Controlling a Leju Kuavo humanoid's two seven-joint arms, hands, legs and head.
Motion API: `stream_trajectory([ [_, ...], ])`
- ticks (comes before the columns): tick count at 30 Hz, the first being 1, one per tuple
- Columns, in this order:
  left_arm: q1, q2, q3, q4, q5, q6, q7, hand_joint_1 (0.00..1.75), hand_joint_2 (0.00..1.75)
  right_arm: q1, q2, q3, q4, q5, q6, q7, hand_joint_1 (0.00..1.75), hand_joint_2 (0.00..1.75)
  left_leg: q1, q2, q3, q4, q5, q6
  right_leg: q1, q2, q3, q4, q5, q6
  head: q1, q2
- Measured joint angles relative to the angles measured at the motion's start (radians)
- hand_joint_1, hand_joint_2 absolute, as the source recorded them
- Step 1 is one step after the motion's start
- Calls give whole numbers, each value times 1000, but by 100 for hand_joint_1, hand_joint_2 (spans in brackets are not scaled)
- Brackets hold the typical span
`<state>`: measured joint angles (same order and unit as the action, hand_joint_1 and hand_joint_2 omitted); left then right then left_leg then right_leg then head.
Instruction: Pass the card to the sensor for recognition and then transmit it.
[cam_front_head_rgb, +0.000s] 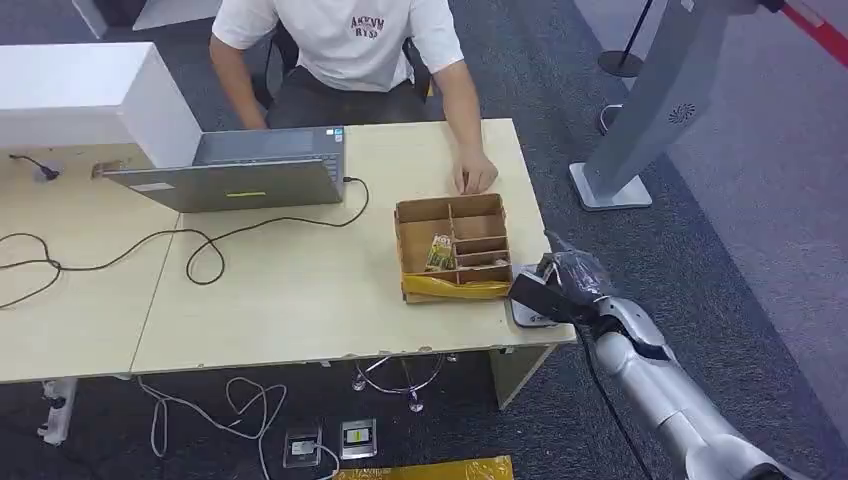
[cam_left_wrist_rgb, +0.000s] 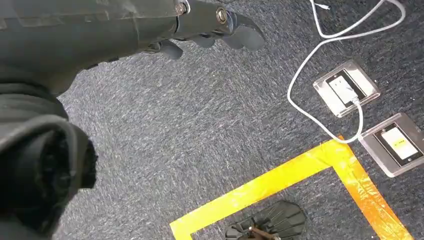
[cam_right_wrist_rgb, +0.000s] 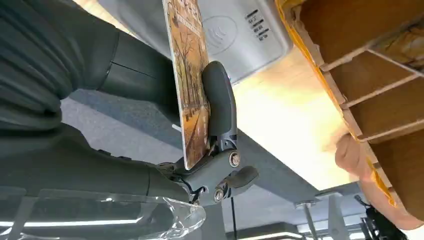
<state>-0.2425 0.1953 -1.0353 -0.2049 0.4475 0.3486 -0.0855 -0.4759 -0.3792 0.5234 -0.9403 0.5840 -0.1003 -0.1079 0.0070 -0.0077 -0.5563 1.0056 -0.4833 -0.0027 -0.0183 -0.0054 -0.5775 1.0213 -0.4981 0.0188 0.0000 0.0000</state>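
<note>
At the desk's four o'clock corner, the robot's right hand (cam_front_head_rgb: 568, 280) pinches a thin, glossy card (cam_right_wrist_rgb: 189, 80) printed with autumn trees between its thick grey thumb and dark fingers (cam_right_wrist_rgb: 220, 100), holding it edge-on just above a flat grey card reader (cam_right_wrist_rgb: 235, 35) marked with a contactless symbol. Just beside it, toward nine o'clock, stands a compartmented brown cardboard box (cam_front_head_rgb: 452, 246) edged in yellow tape. A seated person's hand (cam_front_head_rgb: 474, 176) rests at the box's twelve o'clock. The left hand (cam_left_wrist_rgb: 210, 27) hangs over speckled carpet, fingers loosely apart, holding nothing.
</note>
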Motion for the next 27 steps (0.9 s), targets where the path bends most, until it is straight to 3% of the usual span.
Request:
stream_trajectory([
  [8,0,2,0,1,-9,4,-8,0,0,-134,-18,-19,-9,44,4,-42,175,175,0,0,0,0,0,0,0,0,0,0,0,0,0,0],
  [19,-15,-2,0,1,-49,8,-13,0,0,-486,-45,-75,74,108,-1,-182,175,175,0,1,-1,0,0,0,0,0,-1,0,1,0,1,0],
  [24,-33,-3,-1,1,-75,-15,-13,0,0,-607,-1,-69,176,142,24,-210,175,175,0,1,-1,0,0,0,0,0,-1,0,1,0,0,0],
  [27,-51,-4,-5,1,-91,-30,-10,0,0,-675,58,-52,273,168,45,-209,175,175,0,0,-1,0,1,0,0,0,-1,1,1,0,0,0],
])
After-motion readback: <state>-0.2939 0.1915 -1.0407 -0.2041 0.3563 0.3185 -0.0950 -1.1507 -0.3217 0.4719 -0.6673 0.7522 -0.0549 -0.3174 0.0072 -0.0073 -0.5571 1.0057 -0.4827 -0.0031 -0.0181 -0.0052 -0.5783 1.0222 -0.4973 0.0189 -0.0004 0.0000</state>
